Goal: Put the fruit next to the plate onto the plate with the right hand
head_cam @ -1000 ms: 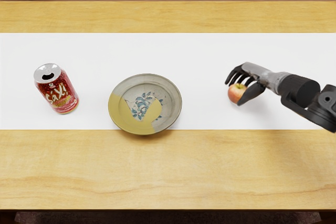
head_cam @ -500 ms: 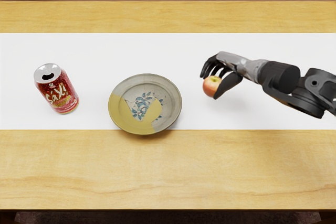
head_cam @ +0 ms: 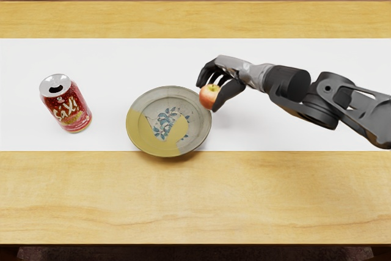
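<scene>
A small red-and-yellow apple (head_cam: pixel 209 95) hangs in the air over the right rim of the plate (head_cam: pixel 142 132), a round dish, yellow and grey with a blue pattern in its middle. My right hand (head_cam: pixel 215 86) is shut on the apple, fingers curled over its top and the thumb against its right side. The right arm reaches in from the picture's right edge across the white runner. No left arm shows.
A red soda can (head_cam: pixel 65 104) stands upright on the white runner (head_cam: pixel 110 59) to the left of the plate. Bare wooden tabletop (head_cam: pixel 195 200) lies in front of the runner and behind it.
My right hand has carried the apple leftward, from well right of the plate to just above its right rim. The arm has stretched further into view.
</scene>
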You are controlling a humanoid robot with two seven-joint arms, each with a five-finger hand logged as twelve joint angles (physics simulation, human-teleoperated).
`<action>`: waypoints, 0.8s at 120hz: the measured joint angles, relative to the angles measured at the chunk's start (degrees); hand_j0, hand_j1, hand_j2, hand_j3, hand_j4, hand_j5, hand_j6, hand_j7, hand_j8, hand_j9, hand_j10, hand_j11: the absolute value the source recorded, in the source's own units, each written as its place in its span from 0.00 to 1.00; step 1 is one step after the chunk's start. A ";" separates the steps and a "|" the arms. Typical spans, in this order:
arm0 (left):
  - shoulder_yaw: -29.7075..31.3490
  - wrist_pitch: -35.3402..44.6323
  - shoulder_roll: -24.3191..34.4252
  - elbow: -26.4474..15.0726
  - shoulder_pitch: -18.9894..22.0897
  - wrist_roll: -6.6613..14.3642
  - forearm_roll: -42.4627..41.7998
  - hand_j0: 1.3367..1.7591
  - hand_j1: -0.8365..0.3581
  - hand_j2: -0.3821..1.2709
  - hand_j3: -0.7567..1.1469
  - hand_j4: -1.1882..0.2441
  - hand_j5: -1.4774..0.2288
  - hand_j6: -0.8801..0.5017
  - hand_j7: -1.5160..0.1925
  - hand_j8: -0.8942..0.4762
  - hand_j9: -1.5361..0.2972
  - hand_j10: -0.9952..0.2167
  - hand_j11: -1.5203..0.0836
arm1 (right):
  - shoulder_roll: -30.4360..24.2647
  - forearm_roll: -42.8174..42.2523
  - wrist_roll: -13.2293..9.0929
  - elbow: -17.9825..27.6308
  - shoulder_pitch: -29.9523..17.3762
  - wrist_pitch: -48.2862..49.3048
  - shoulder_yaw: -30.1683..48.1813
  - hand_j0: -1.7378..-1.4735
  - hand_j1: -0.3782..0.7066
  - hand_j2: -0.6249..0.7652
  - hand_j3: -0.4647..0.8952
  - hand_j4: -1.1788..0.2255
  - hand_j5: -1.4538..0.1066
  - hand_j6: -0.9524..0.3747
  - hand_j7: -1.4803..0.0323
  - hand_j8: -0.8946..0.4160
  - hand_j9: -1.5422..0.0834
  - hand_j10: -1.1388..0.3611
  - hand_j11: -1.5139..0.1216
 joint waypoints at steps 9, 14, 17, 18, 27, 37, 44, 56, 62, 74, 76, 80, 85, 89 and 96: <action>0.00 0.00 0.00 0.00 0.00 0.00 0.00 0.76 0.75 0.26 0.40 0.66 0.68 0.46 0.70 0.48 0.67 0.62 0.75 | 1.55 -0.02 0.00 -0.87 0.26 -0.02 0.02 0.30 0.67 0.79 0.34 0.39 0.35 0.36 0.41 0.38 0.41 0.41 0.39; 0.00 0.00 0.00 0.00 0.00 0.00 0.00 0.76 0.75 0.26 0.40 0.66 0.68 0.46 0.70 0.48 0.67 0.62 0.75 | 2.39 -0.03 0.01 -1.29 0.41 -0.04 0.04 0.30 0.66 0.78 0.34 0.39 0.35 0.35 0.41 0.38 0.42 0.41 0.39; 0.00 0.00 0.00 0.00 0.00 0.00 0.00 0.76 0.75 0.26 0.40 0.66 0.68 0.46 0.70 0.48 0.67 0.62 0.75 | 2.87 -0.04 0.01 -1.55 0.57 -0.05 0.03 0.30 0.65 0.77 0.34 0.39 0.35 0.35 0.41 0.37 0.42 0.41 0.39; 0.00 0.00 0.00 0.00 0.00 0.00 0.00 0.76 0.75 0.26 0.40 0.66 0.68 0.46 0.70 0.48 0.67 0.62 0.75 | 3.03 -0.04 0.01 -1.63 0.62 -0.05 0.03 0.30 0.65 0.77 0.34 0.39 0.35 0.35 0.41 0.37 0.42 0.41 0.39; 0.00 0.00 0.00 0.00 0.00 -0.01 0.00 0.76 0.75 0.26 0.40 0.66 0.68 0.46 0.70 0.48 0.67 0.62 0.75 | 4.44 -0.06 0.01 -2.36 0.97 -0.07 0.01 0.30 0.63 0.74 0.34 0.39 0.35 0.35 0.41 0.37 0.42 0.41 0.39; 0.00 0.00 0.00 0.00 0.00 0.00 0.00 0.76 0.75 0.26 0.40 0.66 0.68 0.46 0.70 0.48 0.67 0.62 0.75 | 5.87 -0.10 0.01 -2.87 1.16 -0.09 -0.05 0.30 0.62 0.73 0.34 0.39 0.36 0.35 0.41 0.36 0.42 0.40 0.39; 0.00 0.00 0.00 -0.01 0.00 0.00 0.00 0.76 0.75 0.26 0.40 0.66 0.68 0.46 0.70 0.48 0.67 0.62 0.75 | 6.82 -0.10 0.01 -3.16 1.22 -0.09 -0.13 0.30 0.62 0.73 0.34 0.38 0.36 0.34 0.41 0.36 0.42 0.40 0.39; 0.00 0.00 0.00 0.00 0.00 0.00 0.00 0.76 0.75 0.26 0.40 0.66 0.68 0.46 0.70 0.48 0.67 0.62 0.75 | 8.13 -0.10 0.01 -3.42 1.27 -0.10 -0.34 0.30 0.61 0.73 0.34 0.38 0.36 0.34 0.41 0.36 0.41 0.40 0.39; 0.00 0.00 0.00 0.00 0.00 0.00 0.00 0.76 0.75 0.26 0.40 0.66 0.68 0.46 0.70 0.48 0.67 0.62 0.75 | 8.66 -0.10 0.02 -3.48 1.27 -0.10 -0.48 0.30 0.61 0.73 0.34 0.38 0.36 0.34 0.41 0.36 0.41 0.40 0.39; 0.00 0.00 0.00 0.00 0.00 0.00 0.00 0.76 0.75 0.26 0.40 0.66 0.68 0.46 0.70 0.48 0.67 0.62 0.75 | 9.39 -0.15 0.02 -3.49 1.09 -0.11 -0.92 0.30 0.61 0.72 0.34 0.38 0.37 0.33 0.41 0.35 0.41 0.40 0.39; 0.00 0.00 0.00 0.00 0.00 0.00 0.00 0.76 0.75 0.26 0.40 0.66 0.68 0.46 0.70 0.48 0.67 0.62 0.75 | 9.51 -0.15 0.02 -3.49 1.05 -0.11 -1.03 0.30 0.61 0.72 0.34 0.38 0.37 0.33 0.41 0.35 0.41 0.40 0.39; 0.00 0.00 0.00 0.00 0.00 0.00 0.00 0.76 0.75 0.26 0.40 0.66 0.68 0.46 0.70 0.48 0.67 0.62 0.75 | 9.76 -0.16 0.02 -3.49 0.95 -0.14 -1.30 0.30 0.61 0.72 0.34 0.38 0.37 0.33 0.41 0.35 0.41 0.40 0.39; 0.00 0.00 0.00 0.00 0.00 0.00 0.00 0.76 0.75 0.26 0.40 0.66 0.68 0.46 0.70 0.48 0.67 0.62 0.75 | 10.10 -0.18 0.02 -3.49 0.82 -0.25 -1.76 0.30 0.61 0.72 0.34 0.38 0.37 0.33 0.41 0.35 0.41 0.40 0.39; 0.00 0.00 0.00 0.00 0.00 0.00 0.00 0.76 0.75 0.26 0.40 0.66 0.68 0.46 0.70 0.48 0.67 0.62 0.75 | 10.45 -0.18 0.02 -3.49 0.65 -0.33 -2.10 0.30 0.61 0.72 0.34 0.38 0.37 0.33 0.41 0.35 0.41 0.40 0.39; 0.00 0.00 0.00 0.00 0.00 0.00 0.00 0.76 0.75 0.26 0.40 0.66 0.68 0.46 0.70 0.48 0.67 0.62 0.75 | 11.00 -0.17 0.02 -3.49 0.40 -0.45 -2.51 0.30 0.61 0.72 0.34 0.39 0.37 0.33 0.41 0.35 0.41 0.40 0.39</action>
